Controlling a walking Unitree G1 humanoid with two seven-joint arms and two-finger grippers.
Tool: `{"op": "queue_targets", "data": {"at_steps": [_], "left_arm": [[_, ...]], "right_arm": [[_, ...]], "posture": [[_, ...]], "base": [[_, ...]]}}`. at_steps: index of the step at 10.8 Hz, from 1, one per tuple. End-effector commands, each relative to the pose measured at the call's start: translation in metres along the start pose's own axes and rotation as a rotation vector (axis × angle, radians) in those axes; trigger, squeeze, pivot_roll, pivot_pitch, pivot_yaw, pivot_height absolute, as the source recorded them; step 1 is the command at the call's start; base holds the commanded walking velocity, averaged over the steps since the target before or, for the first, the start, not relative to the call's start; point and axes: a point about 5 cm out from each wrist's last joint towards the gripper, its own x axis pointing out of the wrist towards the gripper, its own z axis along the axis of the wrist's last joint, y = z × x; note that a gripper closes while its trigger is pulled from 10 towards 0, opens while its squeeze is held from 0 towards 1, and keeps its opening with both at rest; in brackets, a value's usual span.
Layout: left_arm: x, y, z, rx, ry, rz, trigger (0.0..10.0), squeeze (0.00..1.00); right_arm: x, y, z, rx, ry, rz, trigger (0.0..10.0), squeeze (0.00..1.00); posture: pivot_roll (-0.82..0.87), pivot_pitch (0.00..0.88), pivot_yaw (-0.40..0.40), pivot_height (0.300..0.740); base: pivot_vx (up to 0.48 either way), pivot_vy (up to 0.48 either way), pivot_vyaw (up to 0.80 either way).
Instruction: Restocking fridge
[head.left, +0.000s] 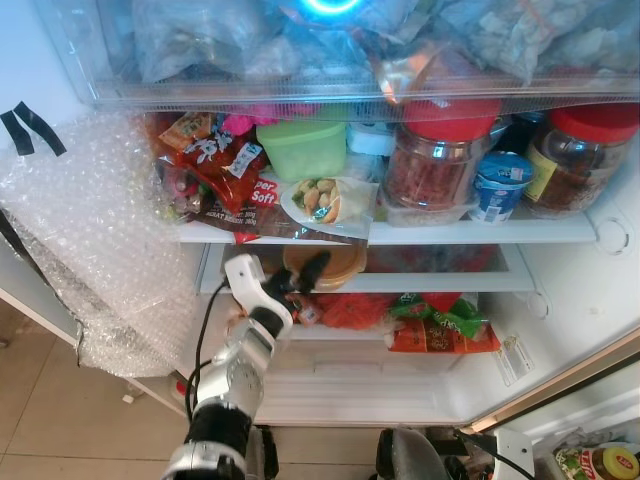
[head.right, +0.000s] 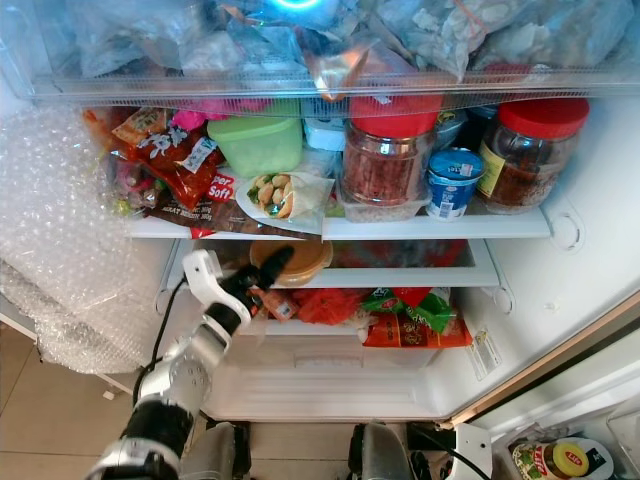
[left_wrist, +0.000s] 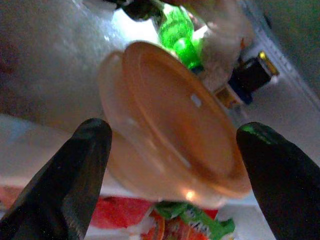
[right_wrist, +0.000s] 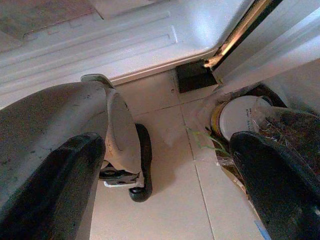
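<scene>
- Eye views: left gripper (head.left: 300, 277) at the orange lidded tub (head.left: 322, 264), which sits on the lower fridge shelf (head.left: 520, 281) under the tortilla wrap packet (head.left: 322, 198).
- Left wrist view: jaws spread astride the tub; translucent, rigid, probably light and slick; grip the sidewall below the lid.
- Right wrist view: right gripper (right_wrist: 165, 190) idle above the floor, jaws spread.

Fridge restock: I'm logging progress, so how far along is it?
Not done yet, though the upper shelf is packed with jars and packets. In hand: the left claw reaches to the orange-lidded tub on the lower shelf, its open fingers either side of it, not gripping. Left: the right claw hangs open by the floor, carrying nothing.
</scene>
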Motion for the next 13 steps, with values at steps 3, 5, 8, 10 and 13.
{"op": "queue_targets", "data": {"at_steps": [3,5,8,10,13], "left_arm": [[-0.005,-0.005,-0.004,0.088,0.048,-0.028,10.0,0.00],[-0.011,-0.008,-0.009,0.185,0.091,-0.069,10.0,0.00],[-0.017,-0.015,-0.007,0.327,0.129,-0.142,10.0,0.00],[-0.017,-0.017,-0.010,0.444,0.171,-0.176,10.0,0.00],[-0.012,-0.012,-0.018,0.560,0.226,-0.167,10.0,0.00]], "right_arm": [[0.001,0.003,0.000,0.011,-0.003,0.009,10.0,0.00],[0.001,0.004,0.000,0.012,-0.004,0.009,10.0,0.00],[0.001,0.005,-0.001,0.014,-0.004,0.012,10.0,0.00],[0.001,0.006,-0.001,0.014,-0.003,0.014,10.0,0.00],[0.001,0.006,-0.001,0.019,-0.005,0.013,10.0,0.00]], "posture": [[-0.01,0.107,0.049,0.636],[-0.01,0.101,0.052,0.636],[-0.01,0.094,0.056,0.636],[-0.01,0.098,0.056,0.636],[-0.01,0.102,0.056,0.636]], "base": [[0.000,0.000,0.00],[0.000,0.000,0.00],[0.000,0.000,0.00],[0.000,0.000,0.00],[0.000,0.000,0.00]]}}
